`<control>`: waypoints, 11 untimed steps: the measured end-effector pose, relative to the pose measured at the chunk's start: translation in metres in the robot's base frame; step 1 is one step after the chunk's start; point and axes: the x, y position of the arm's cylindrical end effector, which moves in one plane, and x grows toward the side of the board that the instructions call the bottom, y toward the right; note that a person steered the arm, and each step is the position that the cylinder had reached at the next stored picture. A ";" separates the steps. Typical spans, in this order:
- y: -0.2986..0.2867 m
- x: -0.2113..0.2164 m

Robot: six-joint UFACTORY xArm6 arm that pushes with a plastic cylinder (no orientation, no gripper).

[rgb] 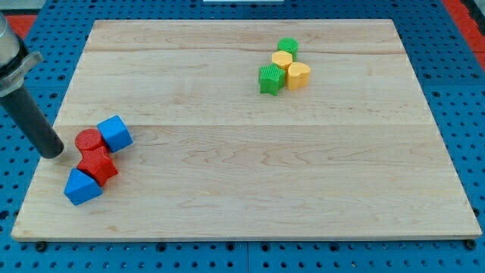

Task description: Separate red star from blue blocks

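Note:
The red star (98, 167) lies near the board's left edge, touching the blue block (82, 186) at its lower left. A red round block (89, 141) sits just above the star and touches the blue cube (115, 133) at its upper right. My tip (53, 152) stands on the board just left of the red round block, close to it, and up-left of the star. The rod slants up toward the view's top left.
A cluster sits at the upper middle right: a green block (288, 46), a yellow block (282, 60), a yellow heart-like block (298, 75) and a green star-like block (270, 79). The wooden board (250, 189) lies on a blue pegboard.

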 end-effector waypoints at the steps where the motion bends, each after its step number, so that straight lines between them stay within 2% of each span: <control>1: 0.000 0.024; 4: 0.014 0.104; 5: 0.036 0.112; 6: 0.054 0.101; 8: 0.031 0.086; 9: 0.038 0.067; 11: 0.088 0.024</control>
